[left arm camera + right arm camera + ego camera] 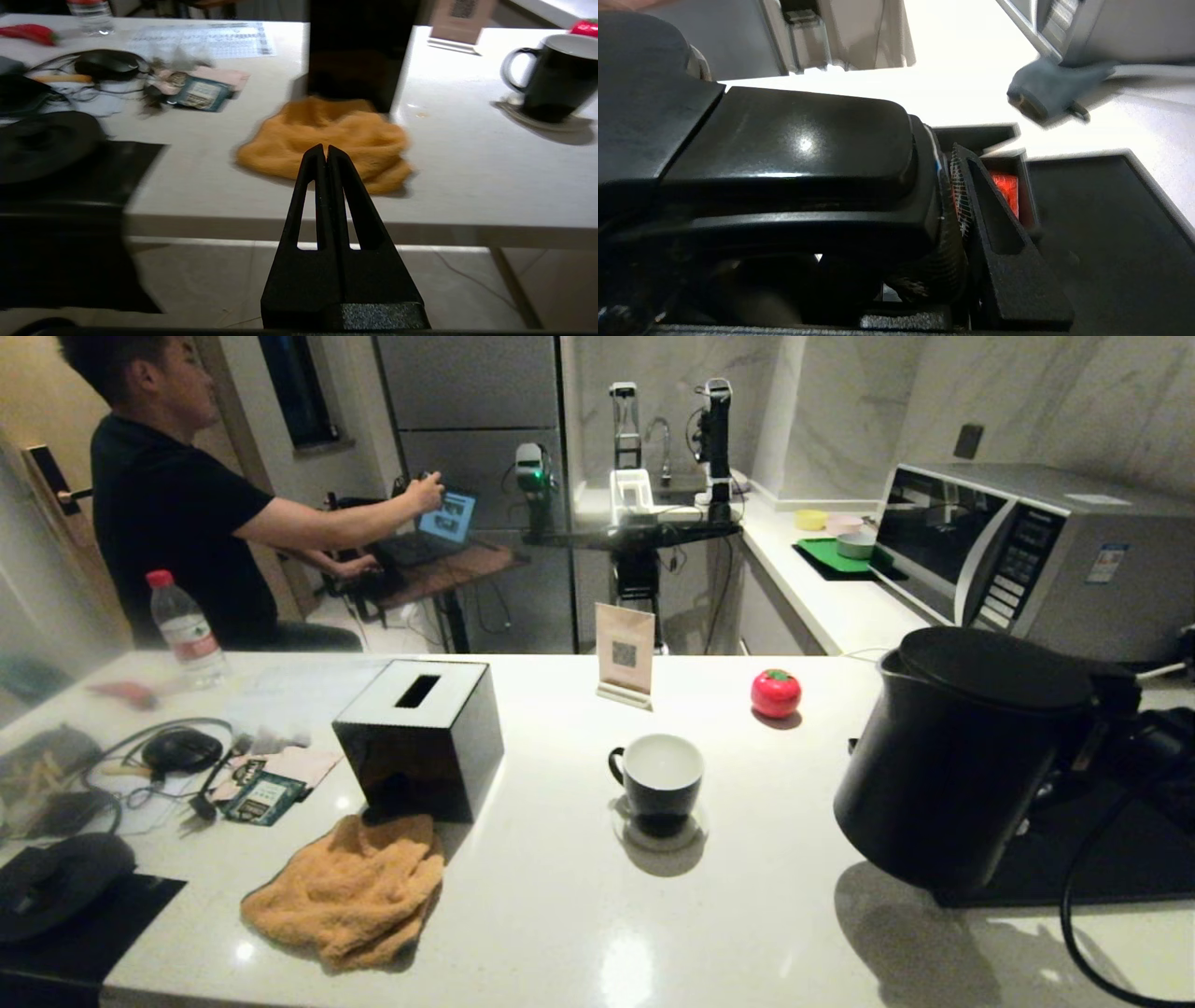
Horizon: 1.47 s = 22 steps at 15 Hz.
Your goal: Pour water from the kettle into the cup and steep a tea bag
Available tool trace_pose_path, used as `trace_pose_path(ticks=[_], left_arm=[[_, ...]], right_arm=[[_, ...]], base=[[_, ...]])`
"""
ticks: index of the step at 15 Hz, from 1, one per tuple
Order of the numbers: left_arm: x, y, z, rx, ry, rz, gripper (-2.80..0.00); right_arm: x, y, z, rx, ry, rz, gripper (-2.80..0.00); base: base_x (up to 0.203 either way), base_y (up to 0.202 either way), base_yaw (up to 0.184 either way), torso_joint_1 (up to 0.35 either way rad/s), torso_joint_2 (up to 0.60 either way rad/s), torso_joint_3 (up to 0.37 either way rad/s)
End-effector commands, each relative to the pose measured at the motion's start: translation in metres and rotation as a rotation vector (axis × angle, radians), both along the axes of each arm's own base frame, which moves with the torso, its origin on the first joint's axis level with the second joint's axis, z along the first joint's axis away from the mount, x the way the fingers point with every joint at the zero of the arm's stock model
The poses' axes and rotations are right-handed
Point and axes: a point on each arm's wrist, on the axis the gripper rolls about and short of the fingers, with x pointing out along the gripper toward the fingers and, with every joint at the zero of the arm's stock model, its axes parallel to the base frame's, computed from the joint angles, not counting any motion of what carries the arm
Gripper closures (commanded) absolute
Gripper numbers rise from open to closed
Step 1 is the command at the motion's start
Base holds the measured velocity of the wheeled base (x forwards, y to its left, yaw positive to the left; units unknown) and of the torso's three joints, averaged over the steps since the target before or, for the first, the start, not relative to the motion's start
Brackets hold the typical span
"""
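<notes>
**Inspector A:** Whereabouts of the kettle (952, 765)?

**Inspector B:** At the right end of the white counter (560, 915), beside a black mat (1102, 859). Well apart from the cup (661, 779). Gripped at the handle by the right gripper (952, 205), with one finger pressed flat against the handle's side. Judged lifted or just lifting, going by the shadow underneath.

**Inspector A:** Reason for that hold?

**Inspector B:** Presumably to keep the spout (884, 663) turned towards the cup, ready for carrying across and tipping.

**Inspector A:** Condition of the cup?

**Inspector B:** Upright on a clear coaster (695, 821), handle to the robot's left, mouth unobstructed. No water visible inside, only white. Pour judged not yet begun.

**Inspector A:** Tea bag?

**Inspector B:** Not identifiable among the clutter at the left end. Not in the cup.

**Inspector A:** Left gripper (325, 154)?

**Inspector B:** Parked off the counter's near edge, fingers pressed together, holding nothing. Pointed towards the orange cloth (327, 140) in front of the black tissue box (420, 733).

**Inspector A:** Hazards?

**Inspector B:** Red tomato-shaped item (776, 693) and card stand (625, 653) behind the cup, off the likely path. Person (168, 495) seated beyond the counter, busy at a laptop.
</notes>
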Motion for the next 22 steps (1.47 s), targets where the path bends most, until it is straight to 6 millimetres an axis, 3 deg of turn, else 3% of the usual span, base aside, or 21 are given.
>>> trace_pose_path(ticks=[1, 8, 22], left_arm=[[0.0, 0.0, 0.0, -0.001, 0.001, 0.0, 0.0], [0.0, 0.0, 0.0, 0.001, 0.003, 0.0, 0.0], [0.0, 0.0, 0.0, 0.001, 0.003, 0.0, 0.0]], right_arm=[[0.001, -0.001, 0.0, -0.002, -0.002, -0.007, 0.0], [0.001, -0.001, 0.0, -0.002, 0.002, -0.009, 0.0], [0.012, -0.003, 0.006, -0.009, 0.044, -0.087, 0.0]], base=[[0.0, 0.193, -0.002, 0.002, 0.0, 0.005], [0.0, 0.183, -0.002, 0.002, 0.0, 0.002], [0.0, 0.005, 0.0, 0.0, 0.0, 0.0]])
